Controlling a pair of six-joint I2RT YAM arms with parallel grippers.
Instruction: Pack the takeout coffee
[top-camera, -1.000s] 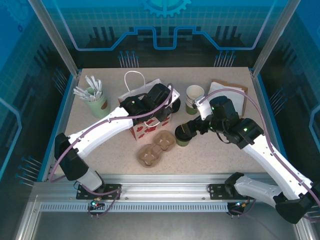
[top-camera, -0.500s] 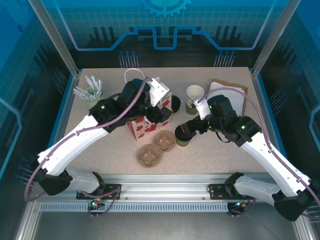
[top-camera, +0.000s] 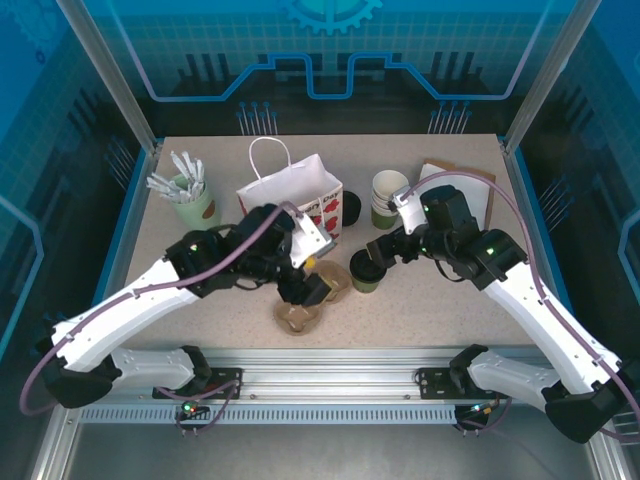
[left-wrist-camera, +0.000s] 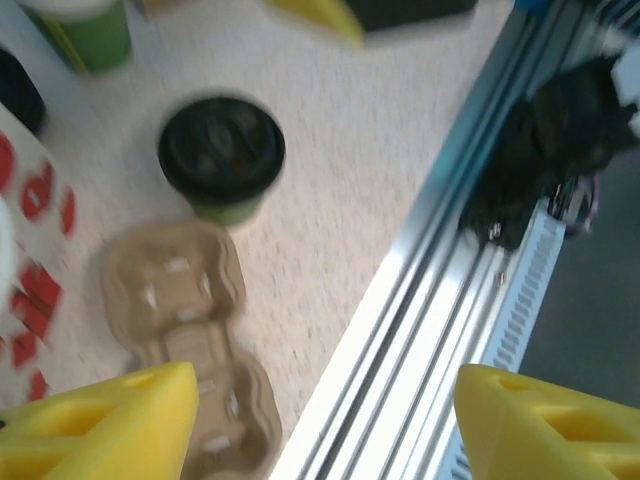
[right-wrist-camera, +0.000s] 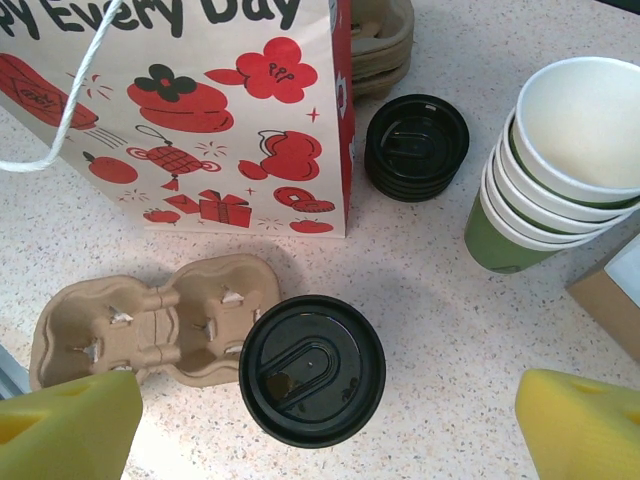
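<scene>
The takeout coffee (top-camera: 364, 272) (right-wrist-camera: 312, 370) (left-wrist-camera: 222, 150), a green cup with a black lid, stands upright on the table just right of the brown pulp cup carrier (top-camera: 312, 297) (right-wrist-camera: 150, 320) (left-wrist-camera: 185, 330). My right gripper (top-camera: 378, 255) (right-wrist-camera: 325, 432) hovers over the cup, open, with one yellow finger on each side and neither touching it. High over the carrier hangs my left gripper (top-camera: 308, 288) (left-wrist-camera: 320, 430), open and empty. The white paper bag (top-camera: 292, 192) (right-wrist-camera: 200, 110) with red prints stands behind the carrier.
A stack of lidless green cups (top-camera: 388, 196) (right-wrist-camera: 555, 165) and a pile of black lids (top-camera: 348, 208) (right-wrist-camera: 416, 146) sit behind the coffee. A pale green cup of white sticks (top-camera: 190, 198) is at back left. Brown and white paper (top-camera: 458, 186) lies at back right. The metal front rail (left-wrist-camera: 440, 300) is close.
My left arm has pulled away from the bag and swung toward the near edge, over the carrier. The bag now stands uncovered. The right arm has hardly moved.
</scene>
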